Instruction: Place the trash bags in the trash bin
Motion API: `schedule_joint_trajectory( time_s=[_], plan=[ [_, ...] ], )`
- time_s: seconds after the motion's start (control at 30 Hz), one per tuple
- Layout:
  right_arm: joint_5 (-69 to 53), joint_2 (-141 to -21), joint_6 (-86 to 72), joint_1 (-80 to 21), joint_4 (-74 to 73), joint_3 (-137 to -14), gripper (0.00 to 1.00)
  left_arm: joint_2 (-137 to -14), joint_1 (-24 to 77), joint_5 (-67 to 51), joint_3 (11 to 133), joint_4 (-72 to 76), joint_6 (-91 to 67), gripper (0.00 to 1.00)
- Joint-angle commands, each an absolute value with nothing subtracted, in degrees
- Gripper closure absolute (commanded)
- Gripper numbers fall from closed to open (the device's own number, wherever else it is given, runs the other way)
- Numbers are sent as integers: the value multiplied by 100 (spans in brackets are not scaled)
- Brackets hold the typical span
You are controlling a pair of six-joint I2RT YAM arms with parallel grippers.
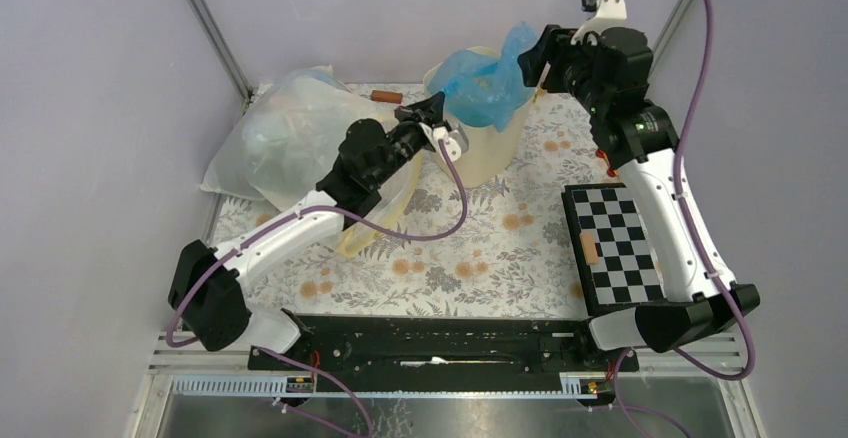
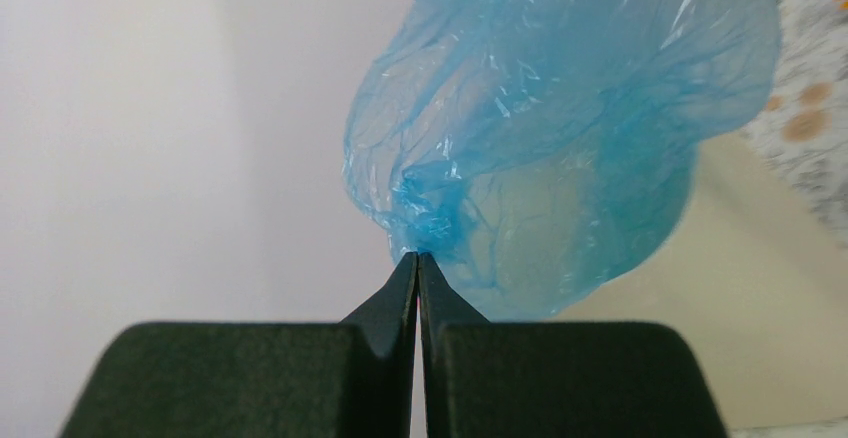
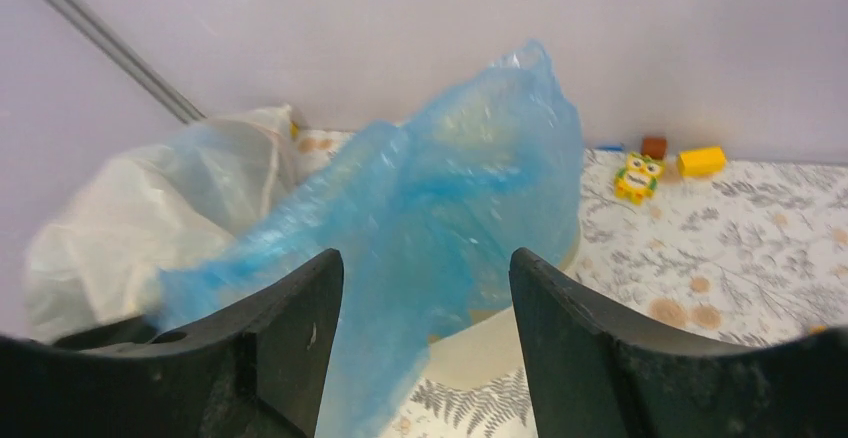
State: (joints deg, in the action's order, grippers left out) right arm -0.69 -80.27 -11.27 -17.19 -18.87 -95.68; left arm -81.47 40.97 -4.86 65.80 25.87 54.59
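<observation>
Over the far trash bin (image 1: pixel 500 148), I hold the trash bag (image 1: pixel 485 83).
Left hand (image 2: pixel 418 258) pinches it; right hand (image 3: pixel 425 258) is released, jaws apart.

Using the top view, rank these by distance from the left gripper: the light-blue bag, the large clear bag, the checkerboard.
1. The thin light-blue plastic bag, pinched in the left gripper.
2. The large clear plastic bag, to its left.
3. The black-and-white checkerboard, far right.

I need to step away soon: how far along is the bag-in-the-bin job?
Done: the blue bag sits bunched over the mouth of the bin. In hand: the left gripper pinches its edge shut, and the right gripper stands open close to it. Left: getting it down inside.
</observation>
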Motion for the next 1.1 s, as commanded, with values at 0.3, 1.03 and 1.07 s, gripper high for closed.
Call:
schedule_joint_trajectory(
  time_s=[0.3, 1.03, 1.07],
  plan=[
    [-425, -8304, -1703, -1818, -3769, -10721, 21, -7598, 4757, -337, 5860, 2683, 5282, 100],
    [11, -6339, -1970, -1814, -2302, -7260, 53, -6156, 5211, -74, 6367, 1237, 1718, 14],
    [-106, -6311, -1977, -1818, -2275, -7206, 53, -6142, 5212, 59, 6564, 1140, 1389, 10]
  ],
)
